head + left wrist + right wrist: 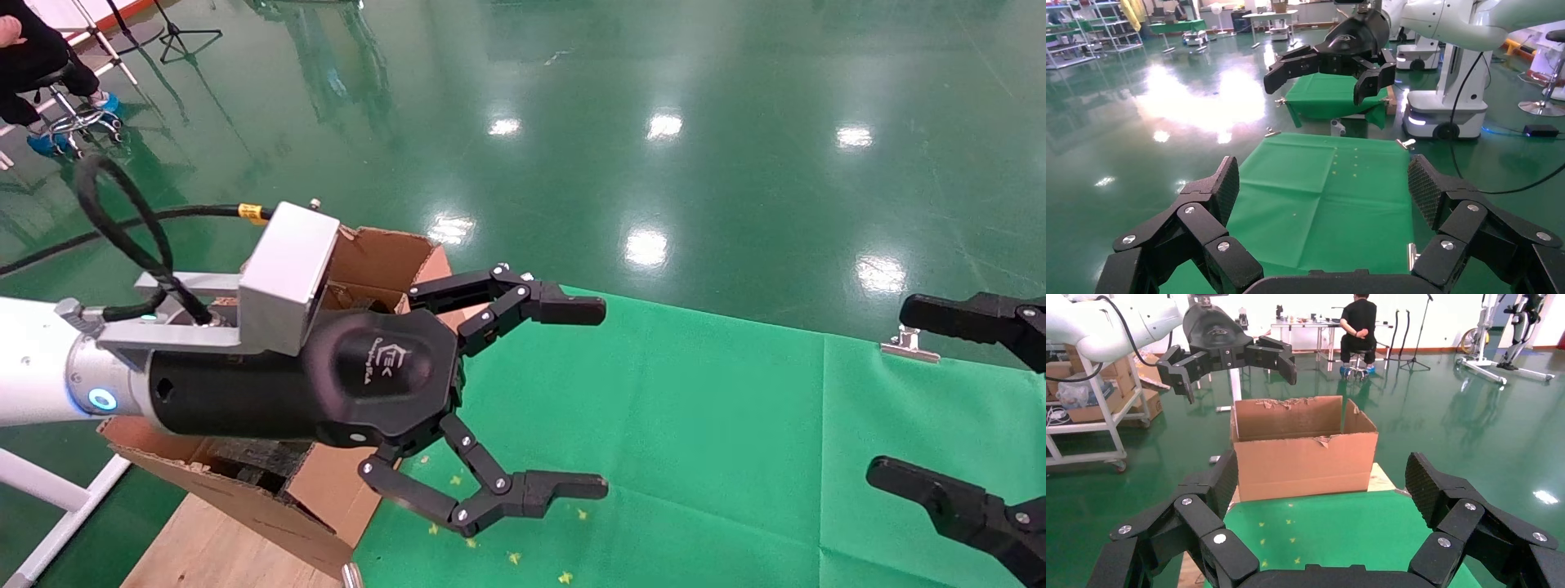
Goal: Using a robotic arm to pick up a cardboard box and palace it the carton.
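Observation:
The robotic arm, my white left arm with a blue ring light, holds its left gripper [601,398] open and empty. It hangs just past the carton's inner side, above the green cloth [695,425]. The carton [384,253] is a large brown one with torn flaps, standing at the table's left end, and dark foam [261,461] shows inside it. In the right wrist view the carton [1303,459] stands below the left gripper [1236,370]. My right gripper [887,392] hangs open and empty at the table's right end. The cardboard box is not in view.
Green cloth [1321,202] covers the table, fastened by a metal clip [909,347] at the far edge. Bare wood [221,547] shows under the carton. A seated person [1358,318] and stands are far off on the green floor. A white robot base [1444,116] stands beyond the table.

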{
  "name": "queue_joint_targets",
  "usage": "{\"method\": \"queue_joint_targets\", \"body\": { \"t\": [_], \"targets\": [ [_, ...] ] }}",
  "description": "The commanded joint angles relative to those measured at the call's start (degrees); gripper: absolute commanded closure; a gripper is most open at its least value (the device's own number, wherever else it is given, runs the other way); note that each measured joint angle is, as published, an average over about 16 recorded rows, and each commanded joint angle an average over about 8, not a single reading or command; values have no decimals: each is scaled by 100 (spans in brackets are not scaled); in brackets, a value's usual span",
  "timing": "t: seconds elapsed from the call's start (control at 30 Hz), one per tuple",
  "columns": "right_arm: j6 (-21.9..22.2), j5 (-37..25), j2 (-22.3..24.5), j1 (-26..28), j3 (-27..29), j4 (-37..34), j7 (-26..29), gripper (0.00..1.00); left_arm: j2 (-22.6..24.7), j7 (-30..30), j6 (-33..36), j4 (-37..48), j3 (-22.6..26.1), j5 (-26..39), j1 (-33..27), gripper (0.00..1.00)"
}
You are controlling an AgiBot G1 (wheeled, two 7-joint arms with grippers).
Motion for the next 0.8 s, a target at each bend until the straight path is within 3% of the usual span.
{"method": "queue_joint_targets", "body": {
  "t": [0.03, 0.8],
  "targets": [
    [0, 0, 0, 0, 0, 0, 0, 0, -2, -4, -6, 8, 5, 11, -5, 0],
    [0, 0, 0, 0, 0, 0, 0, 0, -12, -17, -25, 31, 22, 50, -24, 0]
  ]
}}
